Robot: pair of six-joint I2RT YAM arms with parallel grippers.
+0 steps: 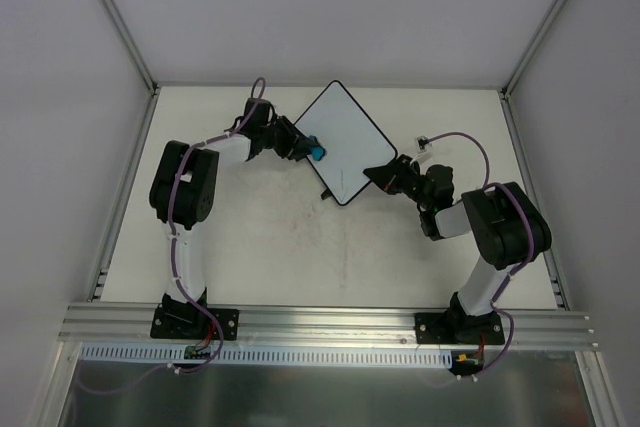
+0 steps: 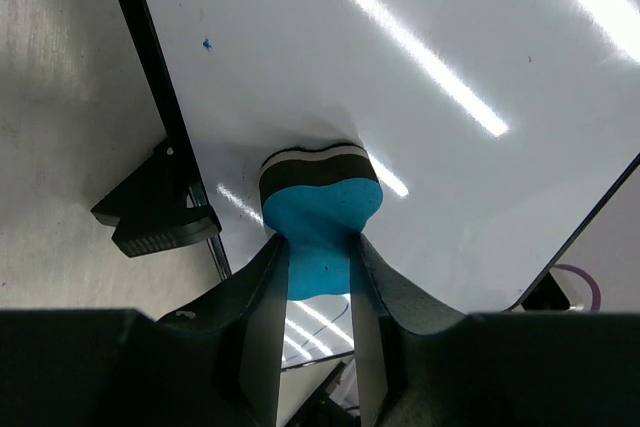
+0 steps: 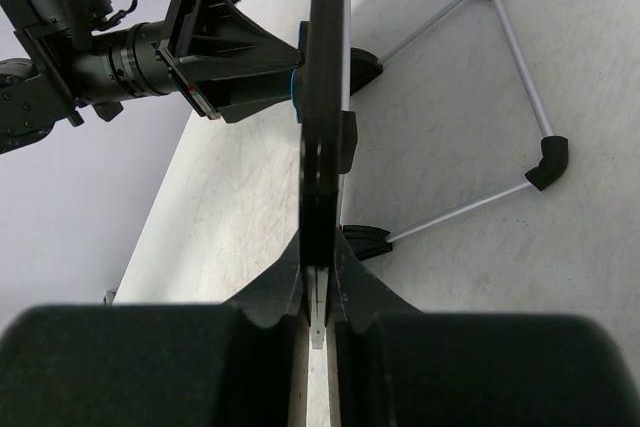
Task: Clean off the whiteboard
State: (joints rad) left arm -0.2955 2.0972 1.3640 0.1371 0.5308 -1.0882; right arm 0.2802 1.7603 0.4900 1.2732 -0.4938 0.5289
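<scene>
The whiteboard stands tilted on the table, propped on black feet and a wire stand. My left gripper is shut on a blue eraser block and presses its dark felt face against the board's left part. In the left wrist view the eraser is squeezed between the fingers on the white surface; a small blue speck and a faint pen line show. My right gripper is shut on the board's right edge, which shows edge-on in the right wrist view.
Black tabs stick out from the board's rim. A small white connector with a purple cable lies right of the board. Enclosure posts and walls surround the table; an aluminium rail runs along the near edge.
</scene>
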